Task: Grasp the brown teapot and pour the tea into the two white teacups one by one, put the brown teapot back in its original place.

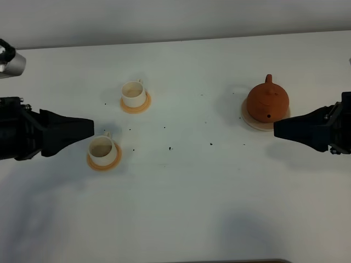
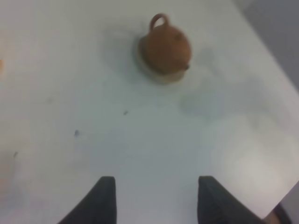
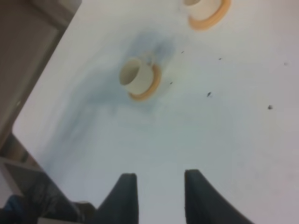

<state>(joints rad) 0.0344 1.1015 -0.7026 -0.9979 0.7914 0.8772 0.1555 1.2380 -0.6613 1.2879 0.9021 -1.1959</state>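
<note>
The brown teapot (image 1: 267, 100) sits on its pale beige disc (image 1: 251, 121) at the right of the white table, handle pointing to the back. The left wrist view shows the teapot (image 2: 166, 45) far ahead of the fingers. Two white teacups stand on orange saucers at the left, one further back (image 1: 133, 93) and one nearer (image 1: 102, 149). My left gripper (image 1: 88, 129) hovers just left of the near cup, and in its wrist view the gripper (image 2: 156, 198) is open and empty. My right gripper (image 1: 278, 129) points at the teapot's front right; its jaws (image 3: 160, 193) stand apart with nothing between them.
Small dark specks (image 1: 170, 147) dot the table's middle. A silver part of my left arm shows at the far left edge. The right wrist view shows both cups (image 3: 136, 74) (image 3: 204, 5) and the table's edge (image 3: 35, 100) to their left.
</note>
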